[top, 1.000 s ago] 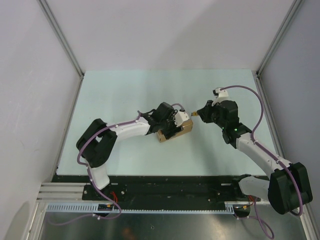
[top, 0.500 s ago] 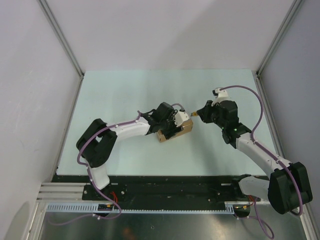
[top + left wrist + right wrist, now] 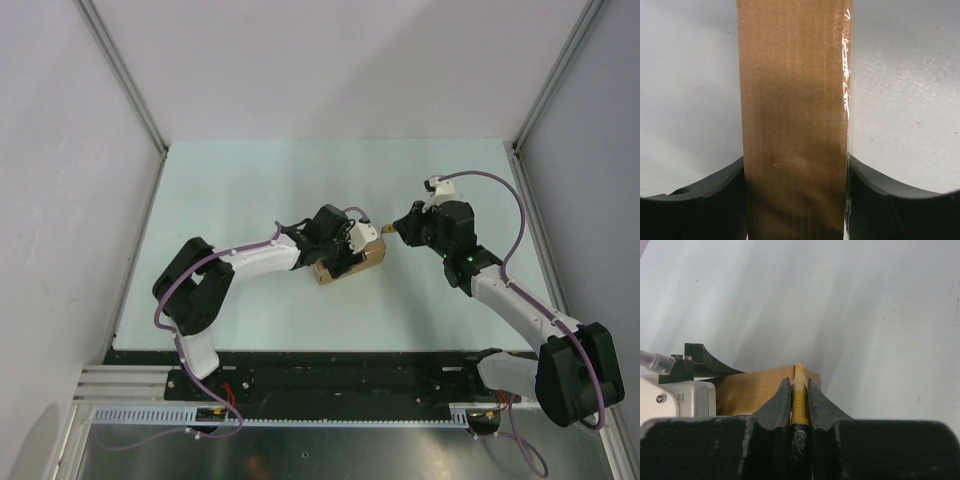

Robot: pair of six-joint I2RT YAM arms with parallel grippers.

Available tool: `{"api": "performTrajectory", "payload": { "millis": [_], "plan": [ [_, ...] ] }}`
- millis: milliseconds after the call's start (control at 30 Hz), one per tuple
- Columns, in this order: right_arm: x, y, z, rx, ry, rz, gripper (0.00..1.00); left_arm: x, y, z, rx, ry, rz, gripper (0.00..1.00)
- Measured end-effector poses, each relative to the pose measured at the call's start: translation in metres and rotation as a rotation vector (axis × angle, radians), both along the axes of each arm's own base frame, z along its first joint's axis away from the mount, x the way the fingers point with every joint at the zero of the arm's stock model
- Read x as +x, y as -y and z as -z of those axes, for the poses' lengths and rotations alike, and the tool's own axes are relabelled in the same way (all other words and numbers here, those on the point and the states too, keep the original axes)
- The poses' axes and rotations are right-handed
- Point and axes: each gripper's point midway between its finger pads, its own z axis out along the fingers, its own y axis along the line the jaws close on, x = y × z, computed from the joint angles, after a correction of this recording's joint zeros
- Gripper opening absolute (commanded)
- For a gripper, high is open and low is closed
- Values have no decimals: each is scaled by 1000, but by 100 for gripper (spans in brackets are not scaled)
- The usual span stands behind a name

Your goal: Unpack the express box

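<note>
progress: early, by my read; the express box is looking closed in every view, with no flap lifted and nothing out of it
done so far: you're holding the box down and a blade is sitting at its end; nothing more is showing
remaining: slitting the seal, lifting the flap lid, taking the contents out
left gripper: clamping the box across its narrow width; in the left wrist view both fingers are pressing flush on the tan sides, jaws only as wide as the carton
box position: lying flat on the table, about mid-table, just ahead of the left wrist, long axis running toward the right arm
seal: a glossy clear strip is running along one long edge, looking like tape
right gripper: squeezing the yellow utility knife with no gap showing, nose pointing at the box
knife tip: sitting at the box's far top corner in the right wrist view; I can't tell whether it's touching the cardboard or just beside it
watch: my guess, you're needing the tip landing on the tape line while the left clamp is taking the push
</note>
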Motion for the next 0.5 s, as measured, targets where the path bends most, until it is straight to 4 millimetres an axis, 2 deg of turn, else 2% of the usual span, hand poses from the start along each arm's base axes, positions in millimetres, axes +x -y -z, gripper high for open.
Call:
{"api": "performTrajectory", "payload": {
  "millis": [500],
  "plan": [
    [0,-1,0,4,-2,1,0,0,0,0,0,0,0,66]
  ]
}}
